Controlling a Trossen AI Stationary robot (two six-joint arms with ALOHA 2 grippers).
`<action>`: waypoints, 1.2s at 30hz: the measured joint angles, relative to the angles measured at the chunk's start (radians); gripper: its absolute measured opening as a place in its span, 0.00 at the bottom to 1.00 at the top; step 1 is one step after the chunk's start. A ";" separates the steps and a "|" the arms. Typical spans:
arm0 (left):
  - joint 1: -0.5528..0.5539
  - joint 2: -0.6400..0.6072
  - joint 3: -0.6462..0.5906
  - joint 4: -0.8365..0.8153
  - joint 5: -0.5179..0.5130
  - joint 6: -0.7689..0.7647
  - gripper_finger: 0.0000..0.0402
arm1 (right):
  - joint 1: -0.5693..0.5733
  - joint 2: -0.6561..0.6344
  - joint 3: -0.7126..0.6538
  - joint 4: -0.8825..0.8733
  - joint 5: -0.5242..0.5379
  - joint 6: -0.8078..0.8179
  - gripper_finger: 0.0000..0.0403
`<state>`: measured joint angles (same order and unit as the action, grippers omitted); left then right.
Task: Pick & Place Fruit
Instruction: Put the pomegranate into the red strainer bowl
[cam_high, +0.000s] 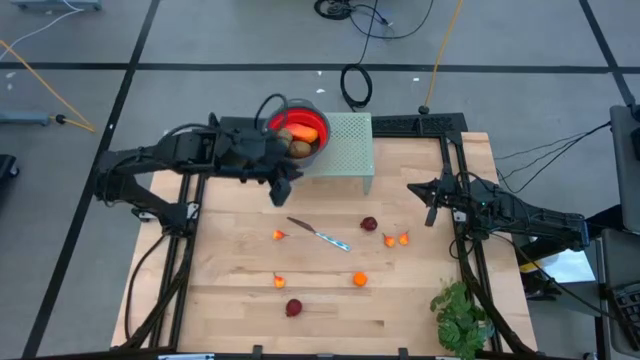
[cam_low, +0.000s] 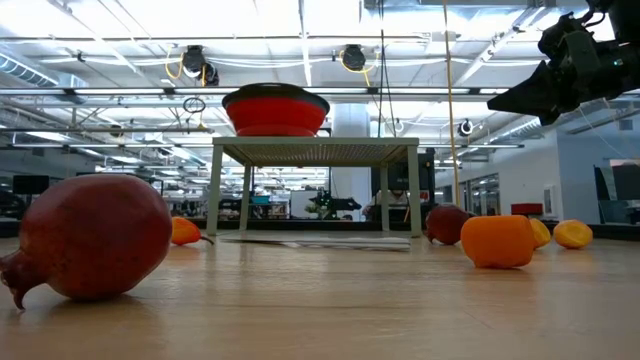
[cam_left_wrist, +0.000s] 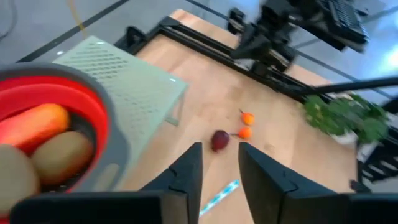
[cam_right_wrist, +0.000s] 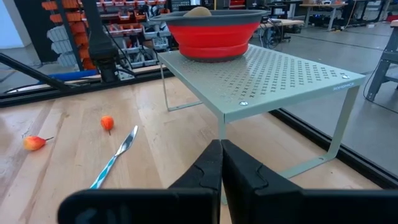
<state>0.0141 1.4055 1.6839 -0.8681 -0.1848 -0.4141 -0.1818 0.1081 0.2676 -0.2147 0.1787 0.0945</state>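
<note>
The left gripper (cam_high: 284, 190) hovers beside the red collapsible bowl (cam_high: 300, 127) on the pale green perforated metal stand (cam_high: 350, 148), upper centre of the high view, its fingers (cam_left_wrist: 186, 180) slightly apart and apparently empty. The small toy fruit pieces (cam_high: 369, 224) lie scattered across the wooden worktop (cam_high: 240, 280); several sit in the bowl. The right gripper (cam_high: 428, 204) waits centre-right, fingers pressed together.

We see the left arm covering part of the round red collapsible bowl (cam_high: 300, 128); its fruit (cam_high: 299, 146) shows partly.

I see a long orange fruit (cam_high: 303, 132) and two brown ovals (cam_high: 298, 148) in the red bowl (cam_high: 281, 112); small orange (cam_high: 359, 279) and dark red pieces (cam_high: 294, 308) lie scattered on the table (cam_high: 230, 290).
</note>
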 joint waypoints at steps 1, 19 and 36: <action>-0.016 0.000 -0.004 0.008 0.000 0.000 0.23 | 0.000 0.000 0.000 0.000 0.000 0.010 0.00; -0.157 0.002 -0.411 0.487 -0.001 -0.097 0.03 | 0.000 0.112 0.000 0.022 -0.391 0.137 0.00; -0.193 0.000 -0.537 0.581 0.002 0.049 0.00 | 0.091 0.415 0.000 0.388 -0.415 0.130 0.00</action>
<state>-0.1785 1.4059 1.1473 -0.2868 -0.1827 -0.3648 -0.0904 0.5235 0.2672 0.1734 -0.2360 0.2241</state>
